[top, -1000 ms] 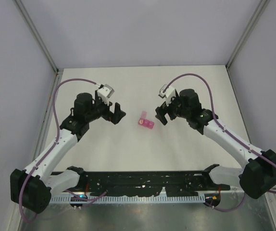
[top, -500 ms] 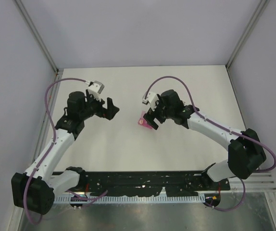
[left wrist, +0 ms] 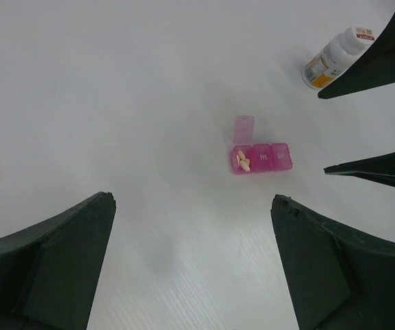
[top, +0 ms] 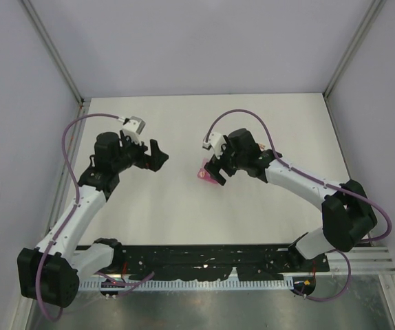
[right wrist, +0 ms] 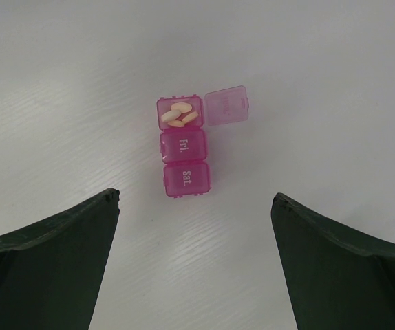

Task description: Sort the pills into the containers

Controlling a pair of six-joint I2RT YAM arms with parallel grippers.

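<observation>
The pink pill box (right wrist: 184,146) lies on the white table, a strip of three joined compartments. The end compartment stands open with its lid (right wrist: 226,106) flipped aside and holds a few pale oval pills (right wrist: 180,115). The two marked "Fri." and "Sat." are closed. My right gripper (right wrist: 194,199) is open and empty, hovering just above the box and partly hiding it in the top view (top: 206,177). My left gripper (top: 155,155) is open and empty, off to the left of the box, which it sees ahead (left wrist: 259,157).
A small white bottle (left wrist: 335,56) with an orange label stands upright beyond the box, seen in the left wrist view and partly in the top view. The right gripper's dark fingers (left wrist: 380,168) show at that view's right edge. Grey walls enclose the table.
My right gripper has moved left and come over the pill box. My left gripper has drawn back a little to the left. The box has not moved.
</observation>
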